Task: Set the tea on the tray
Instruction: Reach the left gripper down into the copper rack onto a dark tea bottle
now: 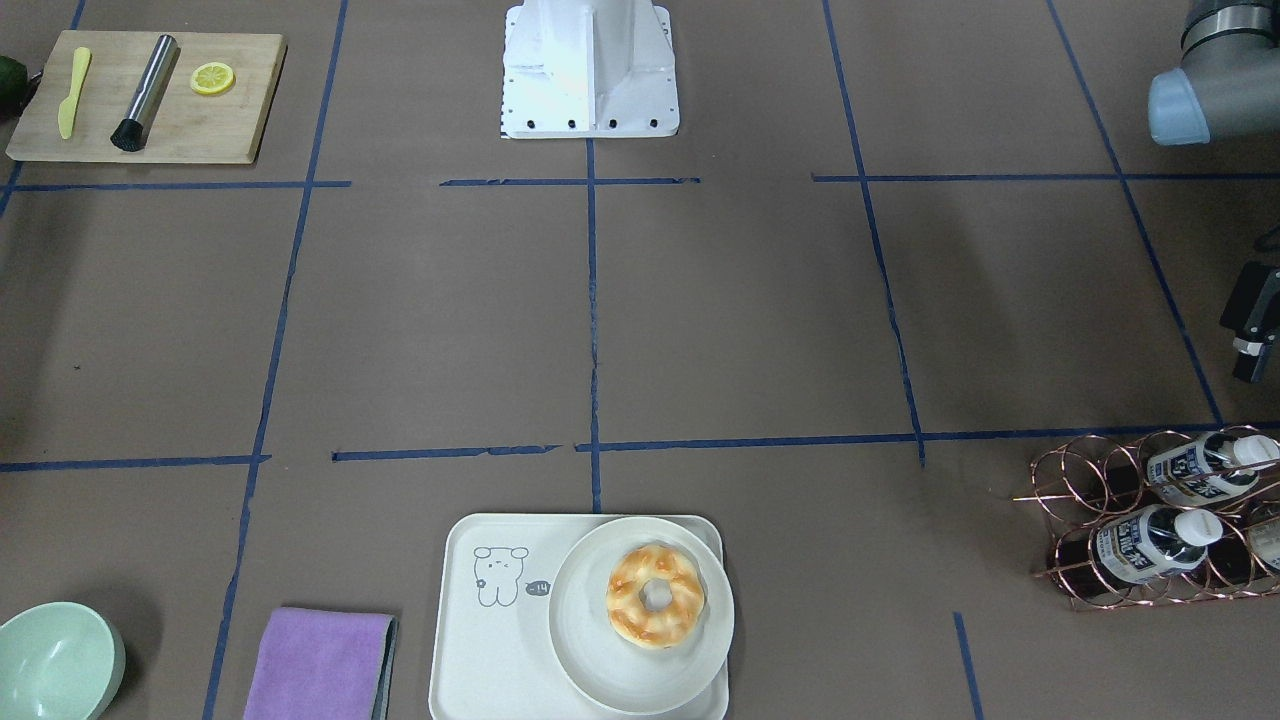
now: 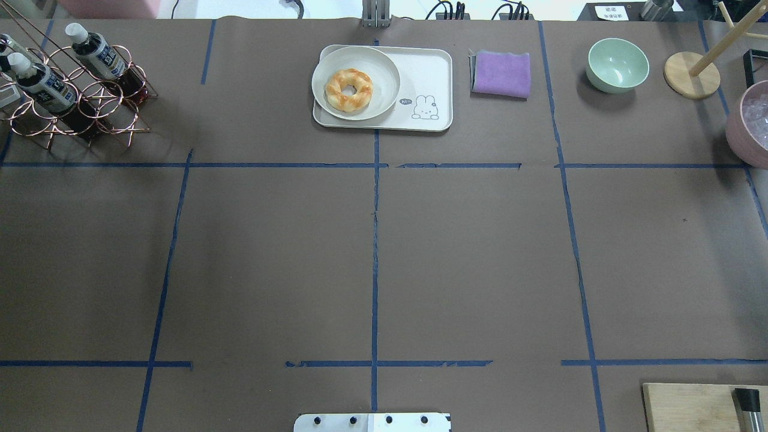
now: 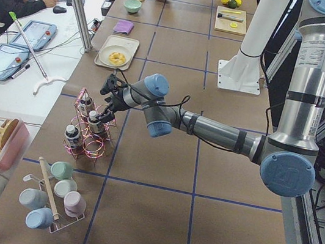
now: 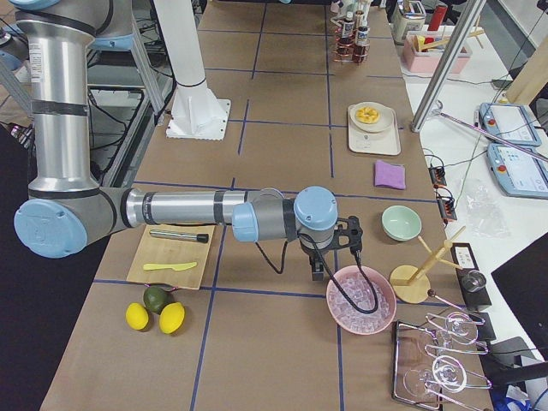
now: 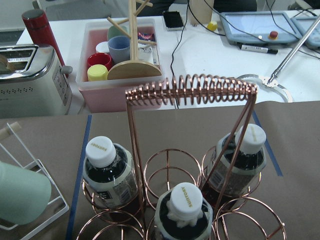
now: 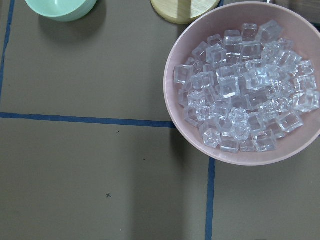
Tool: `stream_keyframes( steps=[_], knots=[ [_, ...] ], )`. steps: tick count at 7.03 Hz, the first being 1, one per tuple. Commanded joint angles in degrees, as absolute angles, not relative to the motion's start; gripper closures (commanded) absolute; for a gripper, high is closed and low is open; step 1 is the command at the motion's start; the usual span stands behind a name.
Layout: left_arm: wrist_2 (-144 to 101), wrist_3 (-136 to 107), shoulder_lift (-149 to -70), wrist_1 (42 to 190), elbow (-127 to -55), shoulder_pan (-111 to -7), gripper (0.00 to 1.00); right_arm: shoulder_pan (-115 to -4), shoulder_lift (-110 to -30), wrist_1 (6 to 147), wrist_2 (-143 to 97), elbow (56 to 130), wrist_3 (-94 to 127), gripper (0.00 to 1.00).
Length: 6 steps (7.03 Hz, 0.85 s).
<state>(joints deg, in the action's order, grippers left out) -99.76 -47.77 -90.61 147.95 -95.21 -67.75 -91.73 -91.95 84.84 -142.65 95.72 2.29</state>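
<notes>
Three tea bottles, dark liquid with white caps, stand in a copper wire rack [image 5: 190, 95]: one at the left [image 5: 107, 170], one nearest [image 5: 185, 212], one at the right [image 5: 245, 155]. The rack also shows in the overhead view [image 2: 78, 108] at the far left. The cream tray [image 2: 429, 72] with its line drawing lies at the table's far middle; a round plate [image 2: 384, 66] with a doughnut [image 2: 348, 90] covers one half. My left gripper [image 3: 108, 96] hovers just above the rack; it is wide open. My right gripper [image 4: 332, 257] hangs by a pink bowl; it is wide open too.
A pink bowl of ice cubes [image 6: 245, 80] lies under the right wrist. A purple cloth [image 2: 501, 73], a green bowl [image 2: 617, 64] and a wooden mug stand [image 2: 691, 74] sit right of the tray. A wooden board [image 1: 150, 95] holds a muddler, a knife and a lemon slice.
</notes>
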Motion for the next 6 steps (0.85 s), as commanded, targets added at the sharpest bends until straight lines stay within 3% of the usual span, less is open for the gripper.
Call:
stream_keyframes(
  steps=[1, 6],
  knots=[
    [-93.8, -48.9, -91.1, 151.4, -91.8, -64.7, 0.02, -91.8, -91.9, 84.8, -142.6, 95.7, 2.5, 0.0],
    [-93.9, -48.8, -95.9, 151.4, -86.5, -64.6, 0.16, -91.7, -91.4, 84.8, -142.7, 95.8, 3.0, 0.0]
  ],
)
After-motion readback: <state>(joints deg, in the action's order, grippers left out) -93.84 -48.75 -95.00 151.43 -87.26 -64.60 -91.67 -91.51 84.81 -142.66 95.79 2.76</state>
